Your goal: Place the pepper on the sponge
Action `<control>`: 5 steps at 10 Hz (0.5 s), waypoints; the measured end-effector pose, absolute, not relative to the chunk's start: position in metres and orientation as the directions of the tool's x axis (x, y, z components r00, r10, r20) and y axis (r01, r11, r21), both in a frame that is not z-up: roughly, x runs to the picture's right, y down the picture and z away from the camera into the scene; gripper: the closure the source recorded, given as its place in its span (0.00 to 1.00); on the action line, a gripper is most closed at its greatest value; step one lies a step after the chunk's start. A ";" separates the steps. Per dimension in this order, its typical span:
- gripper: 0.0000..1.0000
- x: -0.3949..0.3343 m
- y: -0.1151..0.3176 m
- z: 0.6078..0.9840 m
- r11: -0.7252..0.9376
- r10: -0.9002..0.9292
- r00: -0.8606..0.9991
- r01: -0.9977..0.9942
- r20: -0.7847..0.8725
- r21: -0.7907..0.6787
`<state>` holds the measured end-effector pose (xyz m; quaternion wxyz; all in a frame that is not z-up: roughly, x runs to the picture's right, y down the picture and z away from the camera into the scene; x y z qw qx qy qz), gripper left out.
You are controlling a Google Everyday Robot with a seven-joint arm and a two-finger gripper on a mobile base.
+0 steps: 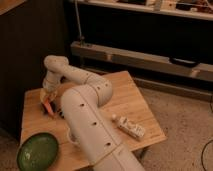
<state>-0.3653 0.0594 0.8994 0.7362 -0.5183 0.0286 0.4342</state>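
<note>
My gripper (46, 98) is over the left part of the wooden table (125, 100), pointing down from the white arm's wrist. The orange-red pepper (47, 106) is just below it, and the fingers are opening. Right under the pepper's tip lies a small dark block, the sponge (51, 114), partly hidden by the arm. Whether the pepper touches the sponge I cannot tell.
A black striped bar (61, 113) lies just right of the sponge, against the arm. A green bowl (37, 151) sits at the front left corner. A white cup (71, 136) peeks out behind the arm. A white packet (129, 127) lies front right. Dark shelving stands behind.
</note>
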 end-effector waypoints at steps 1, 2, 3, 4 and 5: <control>0.20 -0.363 0.058 0.900 0.083 0.612 0.619 -0.670 -0.493 -0.738; 0.20 -0.359 0.056 0.901 0.079 0.616 0.614 -0.671 -0.494 -0.737; 0.20 -0.356 0.052 0.900 0.072 0.622 0.609 -0.670 -0.492 -0.739; 0.20 -0.355 0.050 0.899 0.065 0.626 0.607 -0.666 -0.490 -0.743; 0.20 -0.350 0.042 0.897 0.043 0.640 0.597 -0.657 -0.484 -0.753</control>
